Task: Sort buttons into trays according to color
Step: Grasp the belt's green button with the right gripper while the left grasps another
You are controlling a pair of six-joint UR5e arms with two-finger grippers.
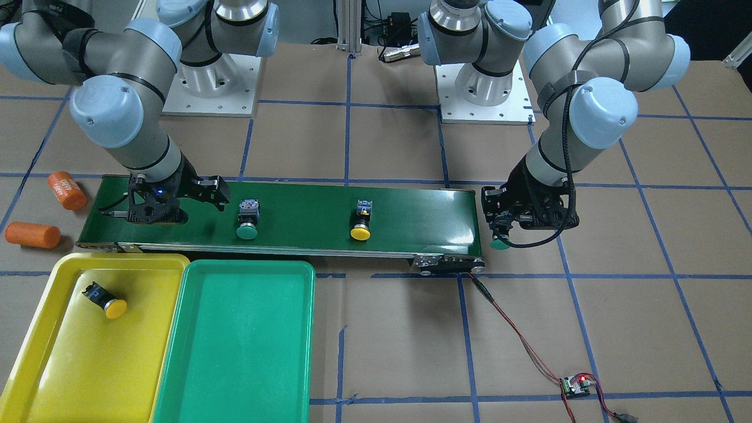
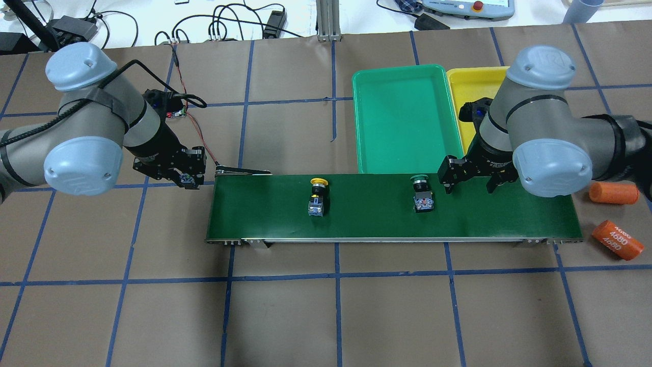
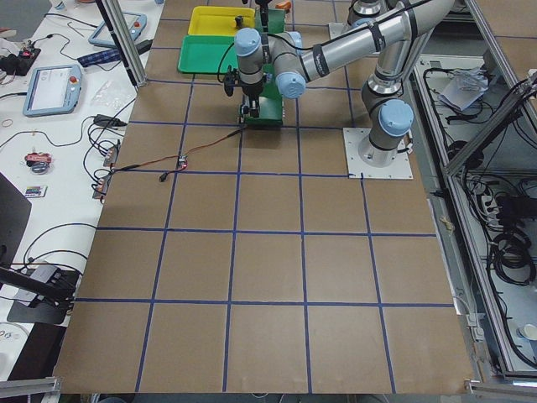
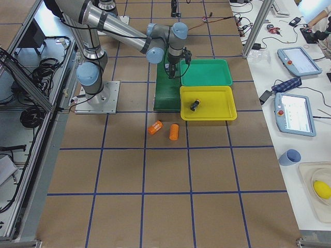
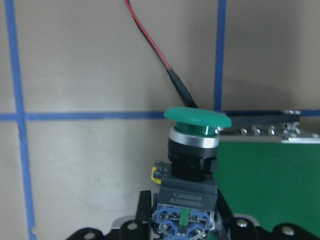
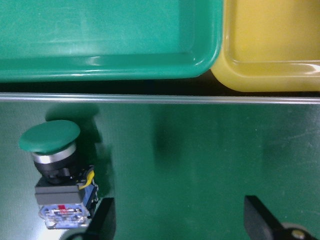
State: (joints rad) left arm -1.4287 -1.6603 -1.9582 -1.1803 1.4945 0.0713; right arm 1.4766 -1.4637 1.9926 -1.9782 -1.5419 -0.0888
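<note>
One conveyor belt (image 1: 411,211) crosses the surface (image 1: 382,329), with a green tray (image 1: 235,352) and a yellow tray (image 1: 59,364) beside it. The right gripper (image 2: 470,183) hangs over the belt, fingers released; the left gripper (image 2: 188,178) grasps a green button (image 5: 196,135) in its fingers. A second green button (image 1: 247,220) and a yellow button (image 1: 361,222) lie on the belt, a second yellow button (image 1: 107,301) in the yellow tray.

Your conveyor belt (image 1: 305,211) is dark green, on brown table paper (image 1: 399,329) gridded with blue tape (image 1: 468,352). On the belt you have a green-capped button (image 1: 247,226) and a yellow-capped button (image 1: 360,226), bodies black and grey. Beside the belt: a yellow tray (image 1: 47,364), a green tray (image 1: 235,352). Off one belt end, the held button (image 5: 192,155) shows a green cap over a silver ring; off the other, a plain orange cylinder (image 1: 32,234) and a white-lettered orange cylinder (image 1: 66,190).
</note>
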